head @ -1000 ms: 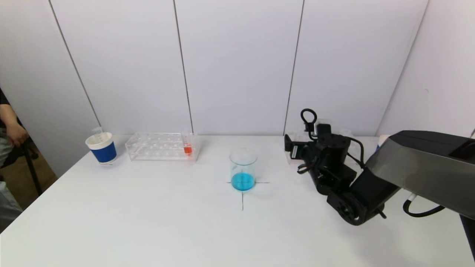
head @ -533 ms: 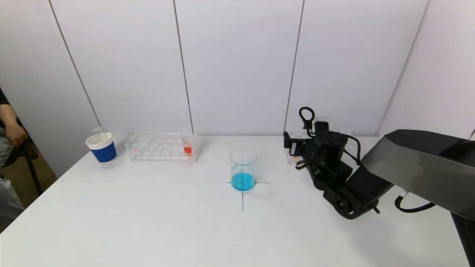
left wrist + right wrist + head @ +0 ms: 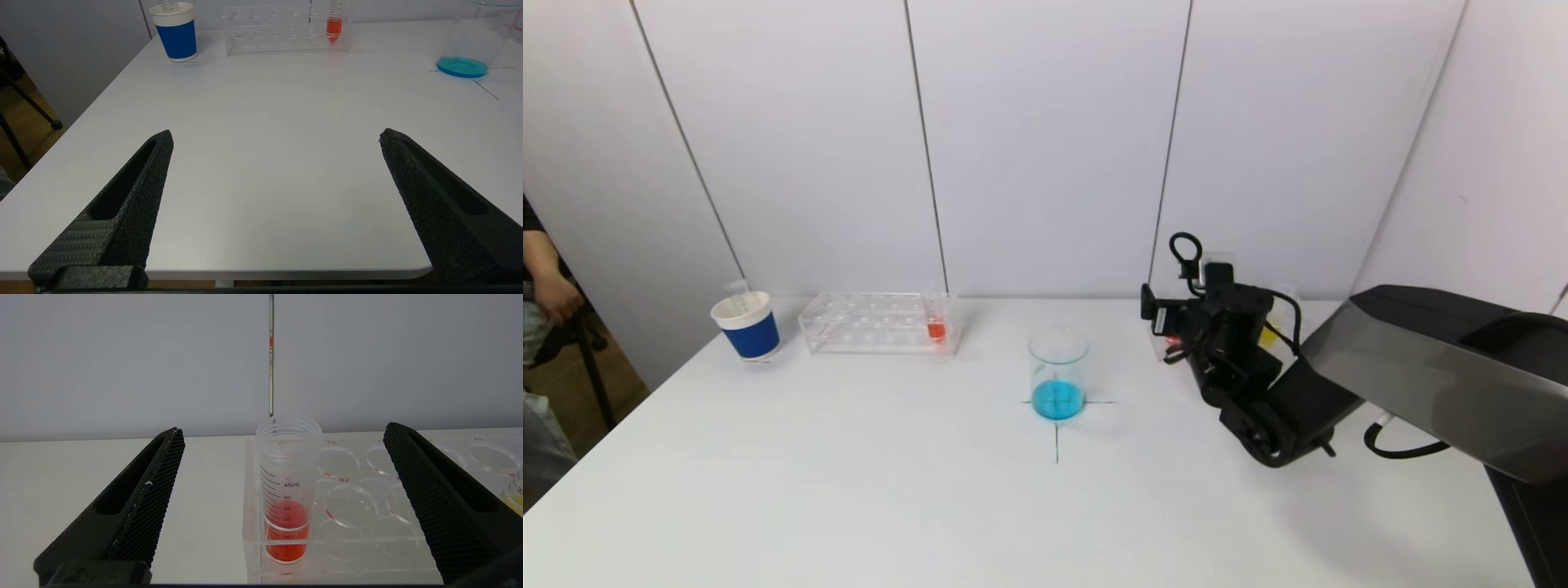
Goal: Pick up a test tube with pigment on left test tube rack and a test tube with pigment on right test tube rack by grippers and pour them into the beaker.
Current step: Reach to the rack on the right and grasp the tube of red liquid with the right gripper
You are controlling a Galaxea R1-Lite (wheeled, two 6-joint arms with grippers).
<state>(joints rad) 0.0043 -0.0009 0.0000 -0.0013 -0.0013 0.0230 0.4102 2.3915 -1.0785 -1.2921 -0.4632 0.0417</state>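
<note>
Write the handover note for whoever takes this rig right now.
Right gripper: open, lined up on the red tube in the right rack; not gripped.
Left gripper: open, empty, over the table's near edge.
Left rack holds its red tube.
Beaker on the cross mark holds blue liquid.
Done: neither tube picked.
Left: grasp both, pour into the beaker.
</note>
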